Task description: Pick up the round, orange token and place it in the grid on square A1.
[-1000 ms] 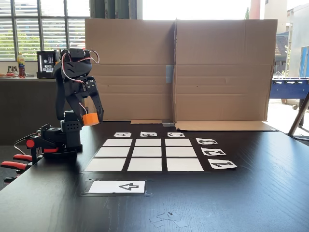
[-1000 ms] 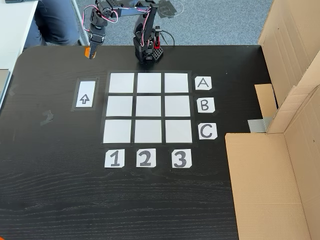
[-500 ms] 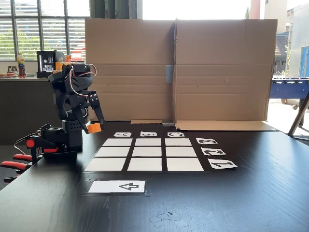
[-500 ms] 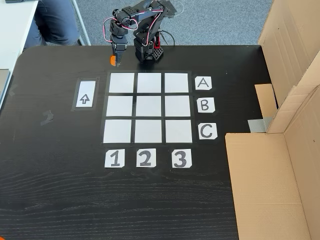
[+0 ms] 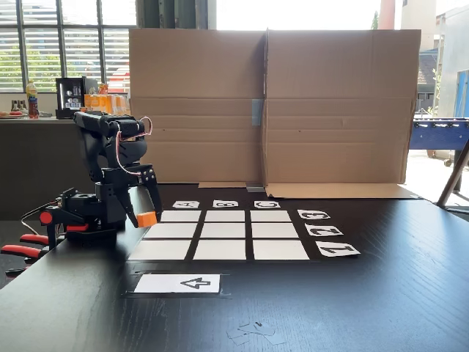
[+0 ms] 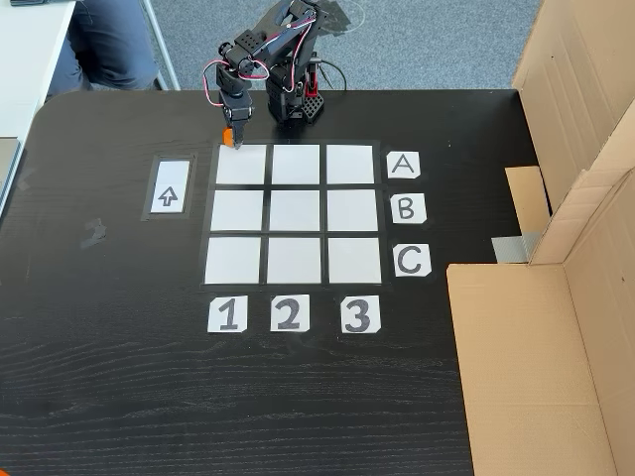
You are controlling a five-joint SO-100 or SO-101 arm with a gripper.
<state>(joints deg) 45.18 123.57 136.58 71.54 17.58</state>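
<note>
A fixed view from above shows the claw (image 6: 230, 139) clamped on the round, orange token (image 6: 228, 137), hanging at the upper-left corner of the grid (image 6: 294, 213). Square A1 (image 6: 241, 165) lies just below and right of it in frame, so a short advance remains.

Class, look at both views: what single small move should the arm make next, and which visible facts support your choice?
Probably a short nudge further over square A1, then down. The gripper is shut on the orange token and, in the fixed view from above, hangs at that cell's upper left corner, at the edge of the grid, not over the cell's middle. In the side fixed view the token looks raised above the table.
</note>
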